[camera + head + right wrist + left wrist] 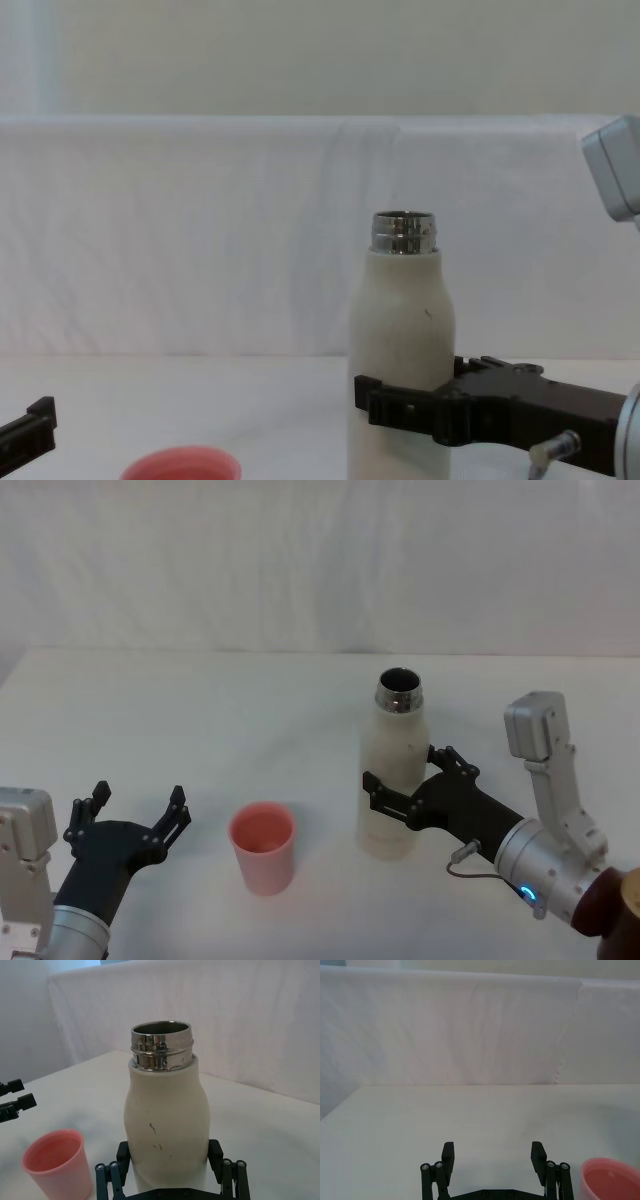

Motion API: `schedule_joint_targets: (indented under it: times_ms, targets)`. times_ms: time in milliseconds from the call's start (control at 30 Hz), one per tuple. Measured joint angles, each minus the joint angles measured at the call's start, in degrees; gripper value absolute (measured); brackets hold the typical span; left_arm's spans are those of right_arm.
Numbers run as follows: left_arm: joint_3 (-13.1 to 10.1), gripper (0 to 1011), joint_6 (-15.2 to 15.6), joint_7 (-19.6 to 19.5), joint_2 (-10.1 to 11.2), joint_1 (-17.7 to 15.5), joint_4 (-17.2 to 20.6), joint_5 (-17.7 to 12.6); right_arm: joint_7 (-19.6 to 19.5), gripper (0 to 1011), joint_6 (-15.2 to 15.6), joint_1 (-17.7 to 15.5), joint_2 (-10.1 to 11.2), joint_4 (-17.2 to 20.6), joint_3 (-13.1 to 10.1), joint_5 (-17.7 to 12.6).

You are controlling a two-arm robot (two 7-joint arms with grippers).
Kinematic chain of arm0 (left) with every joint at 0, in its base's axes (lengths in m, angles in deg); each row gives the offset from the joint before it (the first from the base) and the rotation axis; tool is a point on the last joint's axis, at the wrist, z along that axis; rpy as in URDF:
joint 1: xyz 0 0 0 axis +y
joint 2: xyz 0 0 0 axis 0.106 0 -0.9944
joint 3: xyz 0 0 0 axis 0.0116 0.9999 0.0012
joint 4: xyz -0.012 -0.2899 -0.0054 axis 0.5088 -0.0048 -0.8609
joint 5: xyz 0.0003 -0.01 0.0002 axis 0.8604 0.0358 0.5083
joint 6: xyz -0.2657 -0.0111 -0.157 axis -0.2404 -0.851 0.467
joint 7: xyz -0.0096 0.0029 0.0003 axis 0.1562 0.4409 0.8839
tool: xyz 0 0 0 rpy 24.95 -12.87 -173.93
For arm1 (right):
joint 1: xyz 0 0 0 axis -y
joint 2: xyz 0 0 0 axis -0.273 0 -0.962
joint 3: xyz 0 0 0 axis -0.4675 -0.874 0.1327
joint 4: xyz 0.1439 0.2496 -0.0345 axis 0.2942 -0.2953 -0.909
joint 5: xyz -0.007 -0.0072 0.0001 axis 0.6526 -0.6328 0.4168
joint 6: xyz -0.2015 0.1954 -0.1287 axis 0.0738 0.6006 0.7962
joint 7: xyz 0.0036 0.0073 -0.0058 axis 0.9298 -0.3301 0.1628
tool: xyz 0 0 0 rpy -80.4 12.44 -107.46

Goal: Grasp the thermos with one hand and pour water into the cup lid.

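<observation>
Nearest us in the head view, at about seven o'clock, we see the left gripper [134, 808] hovering low over the white table [200, 700] with its fingers spread wide and nothing between them; its arm is cut off by the lower edge. Just past it, toward six o'clock, the cup lid [263, 846] stands upright, mouth up, apart from both grippers. In the left wrist view only part of its rim shows, and we cannot make out whether it holds any water.

At about four o'clock the right gripper [406, 783] straddles the lower body of the thermos [395, 770], one finger on each side. Whether the pads press the wall is hard to tell, though they appear to touch it. The thermos stands upright just beside the cup lid, its steel neck open. In the chest view its base is cut off.
</observation>
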Motion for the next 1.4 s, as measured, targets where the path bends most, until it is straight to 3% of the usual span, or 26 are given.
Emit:
schedule_joint_targets:
  times_ms: [367,633,833,1067,1400]
  targets:
    - [0.0,1001,0.0,0.0,0.0,0.0,0.0,0.0,-1.4,1001,-0.4,-3.9,2.3,4.9,-0.2,0.4]
    - [0.0,1001,0.0,0.0,0.0,0.0,0.0,0.0,-2.8,1001,-1.7,-10.0,4.7,10.8,-1.3,1.8]
    - [0.0,1001,0.0,0.0,0.0,0.0,0.0,0.0,-3.1,1001,-3.6,-14.3,5.5,13.2,-1.8,2.3]
    - [0.0,1001,0.0,0.0,0.0,0.0,0.0,0.0,-3.2,1001,-7.3,-18.4,5.1,13.4,-2.6,2.5]
    - [0.0,1001,0.0,0.0,0.0,0.0,0.0,0.0,-3.3,1001,-7.9,-18.8,4.8,13.0,-2.8,2.5]
